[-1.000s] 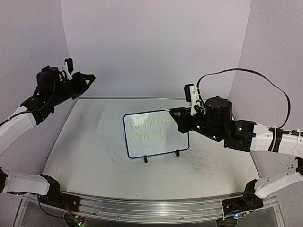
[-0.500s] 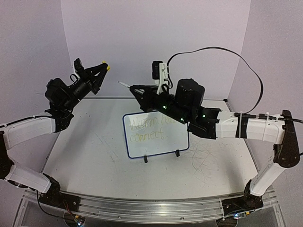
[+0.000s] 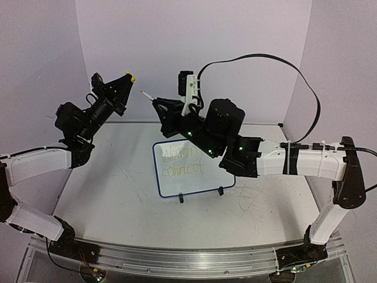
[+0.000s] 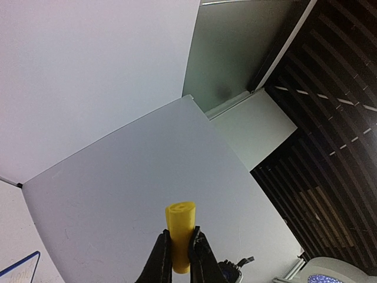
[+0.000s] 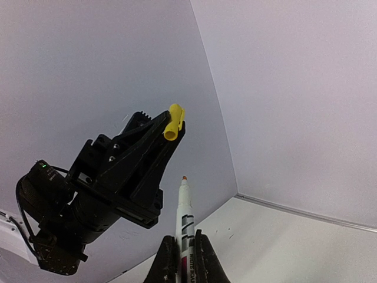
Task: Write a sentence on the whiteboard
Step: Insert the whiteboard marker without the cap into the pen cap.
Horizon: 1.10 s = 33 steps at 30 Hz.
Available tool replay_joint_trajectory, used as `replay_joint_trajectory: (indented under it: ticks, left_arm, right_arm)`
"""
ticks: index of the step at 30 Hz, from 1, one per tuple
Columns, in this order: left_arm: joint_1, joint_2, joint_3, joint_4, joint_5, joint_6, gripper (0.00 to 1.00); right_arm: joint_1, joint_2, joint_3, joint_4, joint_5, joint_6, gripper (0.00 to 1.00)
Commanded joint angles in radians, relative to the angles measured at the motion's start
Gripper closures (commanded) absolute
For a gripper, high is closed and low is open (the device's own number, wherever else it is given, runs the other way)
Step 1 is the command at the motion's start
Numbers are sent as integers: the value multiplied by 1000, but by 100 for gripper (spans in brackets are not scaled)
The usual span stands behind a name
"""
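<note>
Standing on two black feet (image 3: 200,194) near the middle of the table (image 3: 112,200), the whiteboard (image 3: 197,181) faces the near edge, its dark-blue frame whole along the left and near sides. The sentence (image 3: 182,164) sits in its upper left part as two lines of faint yellow-green strokes. The right end of the upper line is hidden behind the right arm, and the words are too pale to read with certainty.

Above and beyond the board's far edge, well clear of its surface, the right gripper (image 3: 158,104) is clenched on a marker (image 3: 146,96) whose uncapped tip points up and to the left. Its wrist view shows the white barrel (image 5: 184,219) pinched between both fingers.

Further left, against the far wall (image 3: 194,53), the left gripper (image 3: 126,80) grasps a yellow cap (image 3: 131,77). The cap's open end (image 4: 179,211) sticks out past the fingertips. Cap and marker tip are near each other but apart.
</note>
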Motion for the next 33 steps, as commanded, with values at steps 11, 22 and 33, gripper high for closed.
replay_joint_trajectory:
  ticks: [11, 22, 33]
  left_arm:
    - [-11, 53, 20, 67, -11, -54, 100]
    - [-21, 66, 29, 76, 6, -60, 100]
    - [-26, 69, 29, 101, 8, -63, 100]
  right_arm:
    - [8, 43, 100, 55, 47, -68, 100]
    - [7, 74, 139, 36, 67, -47, 100]
    - [8, 83, 144, 22, 91, -43, 100]
